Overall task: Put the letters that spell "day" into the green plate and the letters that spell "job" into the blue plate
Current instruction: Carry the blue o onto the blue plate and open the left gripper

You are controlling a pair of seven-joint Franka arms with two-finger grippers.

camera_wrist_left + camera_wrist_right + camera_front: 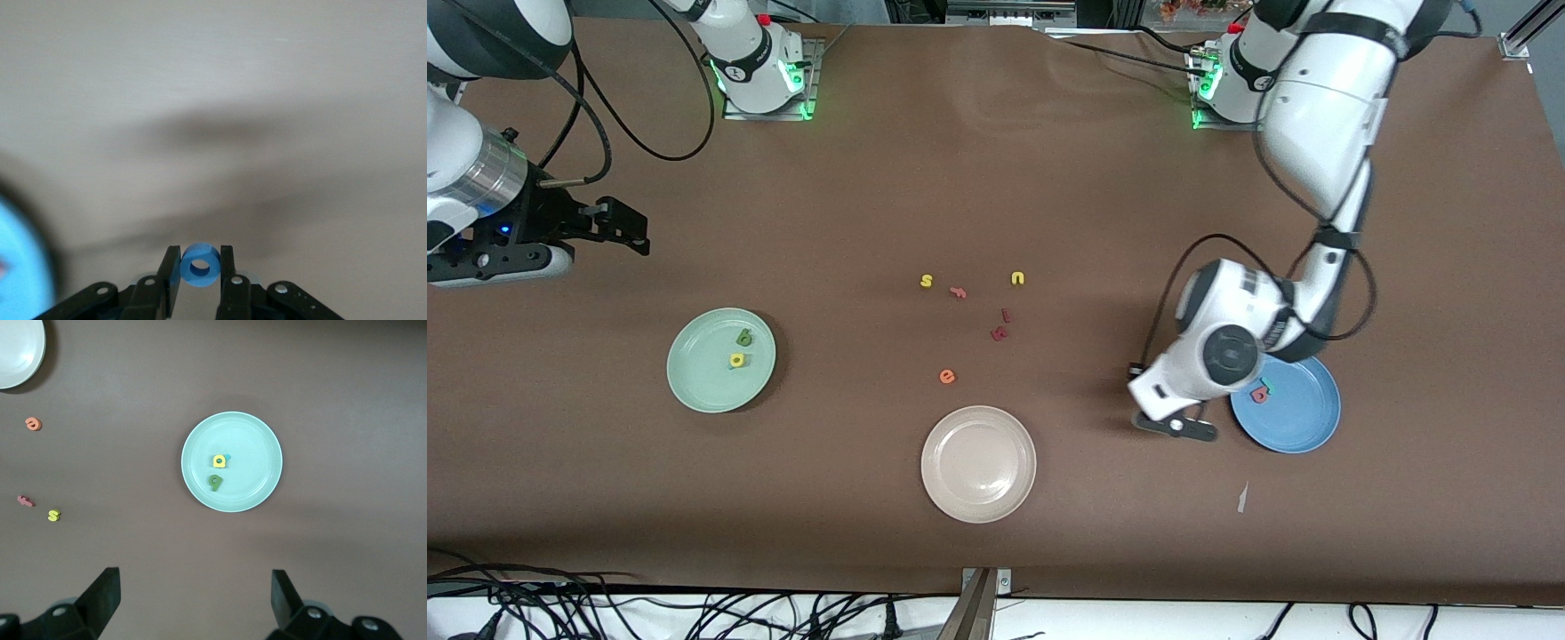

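Note:
My left gripper is shut on the blue ring "o". It hangs low over bare table, just beside the rim of the blue plate, which shows as a blur in the left wrist view. On that plate lies the salmon "b" with a teal bit against it. The green plate holds the olive "d" and the yellow "a". A teal edge peeks from under the "a". My right gripper waits open and empty at the right arm's end.
A beige plate sits near the front camera at mid-table. Farther from the camera lie loose letters: a yellow "s", a yellow "u", a salmon piece, dark red pieces and an orange "e".

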